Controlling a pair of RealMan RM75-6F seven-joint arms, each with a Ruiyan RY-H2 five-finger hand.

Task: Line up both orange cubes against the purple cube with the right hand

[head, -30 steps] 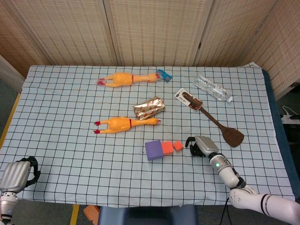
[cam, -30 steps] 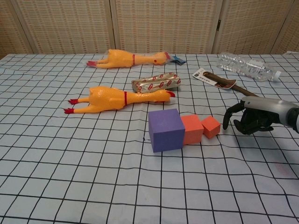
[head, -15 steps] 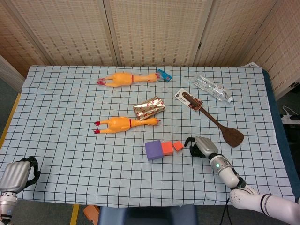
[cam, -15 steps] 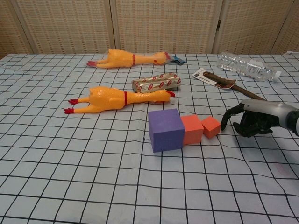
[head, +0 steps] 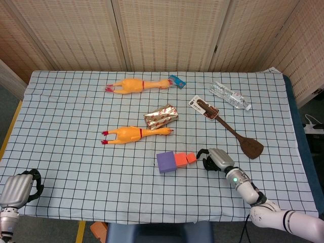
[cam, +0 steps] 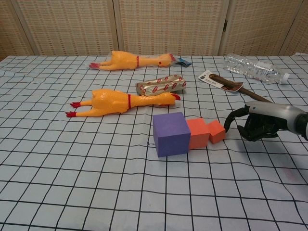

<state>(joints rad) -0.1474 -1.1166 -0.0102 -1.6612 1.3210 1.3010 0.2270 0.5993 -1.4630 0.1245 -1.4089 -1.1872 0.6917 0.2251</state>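
The purple cube (head: 165,162) (cam: 171,134) sits near the table's front middle. The larger orange cube (head: 180,160) (cam: 198,133) lies against its right side. The small orange cube (head: 191,158) (cam: 217,131) sits at the larger one's right, slightly turned. My right hand (head: 212,159) (cam: 255,124) lies on the cloth just right of the small cube, fingers curled in and holding nothing. One fingertip (cam: 227,125) arches to the small cube's right edge, at or nearly at contact. My left hand (head: 20,187) stays at the front left corner, curled and empty.
A rubber chicken (head: 134,134) and a foil packet (head: 161,116) lie behind the cubes. A second chicken (head: 136,85) lies further back. A brown spatula (head: 230,129) and a plastic bottle (head: 230,96) lie behind my right hand.
My right hand has slid a little leftward. The small orange cube has shifted slightly left, closer to the larger orange cube. The left hand has not moved.
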